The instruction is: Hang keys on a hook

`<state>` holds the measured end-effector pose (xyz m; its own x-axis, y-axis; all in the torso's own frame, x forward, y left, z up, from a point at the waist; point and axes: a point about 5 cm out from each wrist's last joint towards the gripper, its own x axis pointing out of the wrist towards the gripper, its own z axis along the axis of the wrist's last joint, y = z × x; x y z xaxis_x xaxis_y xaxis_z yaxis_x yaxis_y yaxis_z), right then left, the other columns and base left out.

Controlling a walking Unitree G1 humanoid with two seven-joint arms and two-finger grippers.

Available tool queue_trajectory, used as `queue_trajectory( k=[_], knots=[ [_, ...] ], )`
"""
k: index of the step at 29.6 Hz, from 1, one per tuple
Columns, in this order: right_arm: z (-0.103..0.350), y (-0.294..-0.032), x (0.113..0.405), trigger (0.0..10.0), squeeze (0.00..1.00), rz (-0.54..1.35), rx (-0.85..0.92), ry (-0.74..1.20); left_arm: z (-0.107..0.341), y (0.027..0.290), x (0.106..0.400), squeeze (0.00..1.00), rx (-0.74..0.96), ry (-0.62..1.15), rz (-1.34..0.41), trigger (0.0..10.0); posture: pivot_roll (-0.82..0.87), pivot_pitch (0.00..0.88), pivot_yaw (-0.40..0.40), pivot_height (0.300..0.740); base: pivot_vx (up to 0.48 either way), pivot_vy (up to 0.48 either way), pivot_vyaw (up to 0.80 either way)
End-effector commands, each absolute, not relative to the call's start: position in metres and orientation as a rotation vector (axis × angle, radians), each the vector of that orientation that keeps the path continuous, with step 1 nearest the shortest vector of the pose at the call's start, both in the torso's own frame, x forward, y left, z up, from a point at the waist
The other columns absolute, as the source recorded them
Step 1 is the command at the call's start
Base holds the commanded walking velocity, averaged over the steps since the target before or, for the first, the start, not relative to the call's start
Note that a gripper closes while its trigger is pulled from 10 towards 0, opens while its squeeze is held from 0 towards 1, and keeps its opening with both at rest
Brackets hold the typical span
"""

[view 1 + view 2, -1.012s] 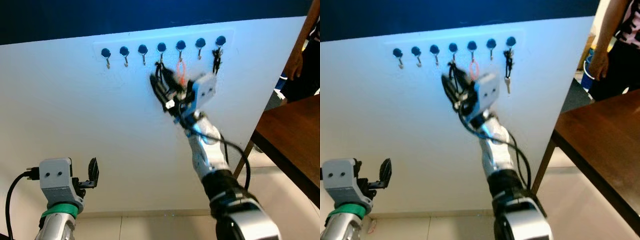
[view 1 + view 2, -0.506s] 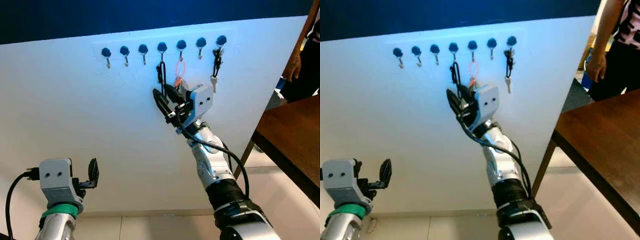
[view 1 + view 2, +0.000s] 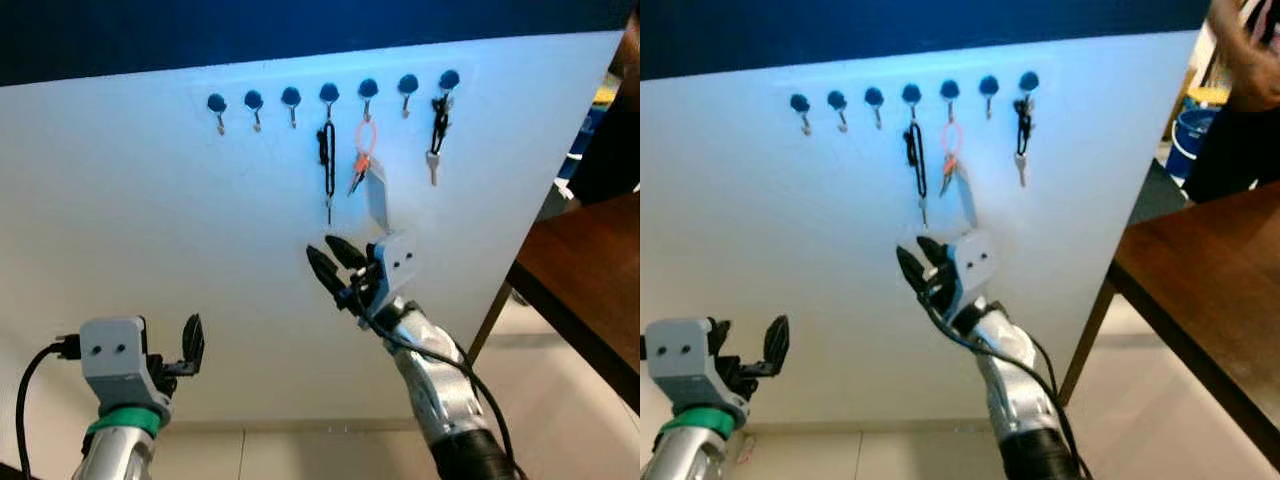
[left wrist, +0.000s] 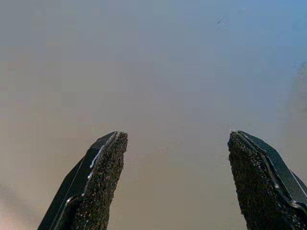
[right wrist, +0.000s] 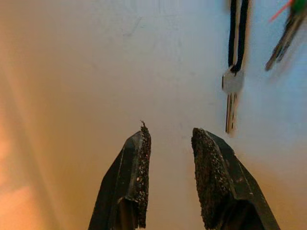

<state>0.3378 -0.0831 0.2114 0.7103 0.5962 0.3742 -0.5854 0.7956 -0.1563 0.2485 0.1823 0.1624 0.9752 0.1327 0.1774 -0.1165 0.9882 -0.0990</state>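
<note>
Silver arms, 2 black-fingered tools, left arm (image 3: pixel 122 440) green-banded.

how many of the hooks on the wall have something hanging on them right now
3 of seven. The fourth hook from the left holds a black-strapped key, the fifth an orange-ringed key, the seventh another black key set. None seem hidden.

A row of hooks (image 3: pixel 329 95) runs across the top of the wall panel (image 3: pixel 150 230). The strap with its key (image 3: pixel 326 165) hangs on the fourth hook from the left. At its 3 o'clock, on the next hook, hangs a ringed key set (image 3: pixel 363 160); further toward 3 o'clock, on the last hook, another key bunch (image 3: pixel 437 135). The right gripper (image 3: pixel 333 268) sits at 6 o'clock, just below the strap. The left gripper (image 3: pixel 190 350) lies toward 7 o'clock, well apart. A table (image 3: pixel 590 270) stands at 3 o'clock beside the panel.
</note>
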Motion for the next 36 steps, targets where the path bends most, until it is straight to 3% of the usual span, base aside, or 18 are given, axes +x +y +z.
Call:
queue_trajectory(
  k=[1,10,13,17,36],
  knots=[
    [0.201,-0.082,0.331,10.0,0.0,0.648,-0.028,-0.381,0.161,0.182,0.245,0.0,-0.09,-0.188,0.114,10.0,-0.18,0.145,0.173,0.74,0.0,0.0,0.0],
    [0.173,-0.11,0.315,10.0,0.0,0.437,0.02,-0.248,0.158,0.175,0.243,0.0,-0.066,-0.171,0.073,10.0,-0.18,0.122,0.176,0.74,0.0,0.0,0.0],
    [0.145,-0.143,0.296,10.0,0.0,0.237,0.043,-0.115,0.139,0.186,0.245,0.0,0.024,-0.053,0.208,10.0,-0.21,0.088,0.202,0.74,0.0,0.0,0.0],
    [0.13,-0.159,0.287,10.0,0.0,0.156,0.078,-0.025,0.133,0.194,0.248,0.0,0.055,-0.013,0.273,10.0,-0.21,0.07,0.211,0.74,0.0,0.0,0.0],
    [0.129,-0.148,0.288,10.0,0.0,0.198,0.123,0.045,0.137,0.178,0.261,0.0,-0.008,-0.045,0.152,10.0,-0.23,0.042,0.226,0.74,0.0,0.0,0.0]
  ],
)
